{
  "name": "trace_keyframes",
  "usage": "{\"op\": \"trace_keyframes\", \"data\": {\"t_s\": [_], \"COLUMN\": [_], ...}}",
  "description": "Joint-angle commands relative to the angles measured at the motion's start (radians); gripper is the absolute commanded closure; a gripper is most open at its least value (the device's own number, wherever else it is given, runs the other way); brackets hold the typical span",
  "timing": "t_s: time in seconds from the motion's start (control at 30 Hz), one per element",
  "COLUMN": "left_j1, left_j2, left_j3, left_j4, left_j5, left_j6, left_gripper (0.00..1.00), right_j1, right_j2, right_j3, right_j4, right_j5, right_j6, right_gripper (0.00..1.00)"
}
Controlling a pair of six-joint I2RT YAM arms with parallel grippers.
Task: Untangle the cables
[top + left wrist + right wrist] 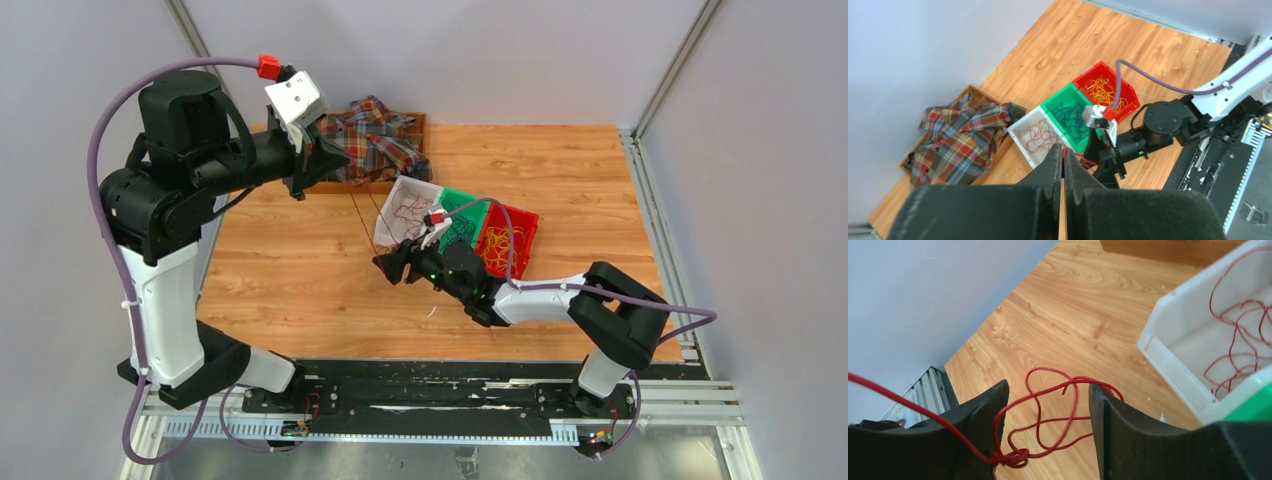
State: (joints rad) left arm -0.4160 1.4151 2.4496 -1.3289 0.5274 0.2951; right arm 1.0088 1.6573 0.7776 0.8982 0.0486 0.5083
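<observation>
A red cable [1015, 457] is pinched in the closed left gripper [1064, 152] and held taut above mid-table [290, 280] — presumably so its knot is exposed. The right gripper [1048, 387] is set half open around that knot, just beside the white bin [1168, 357] — nothing clamped yet.

Smooth wood-grain table [300, 290], glossy plastic bins [1173, 374], plaid cloth [375, 135], seemingly matt claw pads [980, 430].
</observation>
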Motion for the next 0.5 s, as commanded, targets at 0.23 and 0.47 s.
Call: {"op": "trace_keyframes", "data": {"t_s": [0.23, 0.47], "left_j1": [-0.006, -0.006], "left_j2": [-0.062, -0.082], "left_j3": [-0.071, -0.127], "left_j4": [0.264, 0.276], "left_j5": [-0.168, -0.162], "left_j6": [0.088, 0.109], "left_gripper": [1.0, 1.0], "right_j1": [-0.05, -0.065], "right_j2": [-0.071, -0.19], "right_j3": [-0.246, -0.232], "right_j4": [0.19, 0.103], "right_j5": [-0.145, -0.182], "right_j6": [0.185, 0.153], "right_gripper": [0.29, 0.32]}}
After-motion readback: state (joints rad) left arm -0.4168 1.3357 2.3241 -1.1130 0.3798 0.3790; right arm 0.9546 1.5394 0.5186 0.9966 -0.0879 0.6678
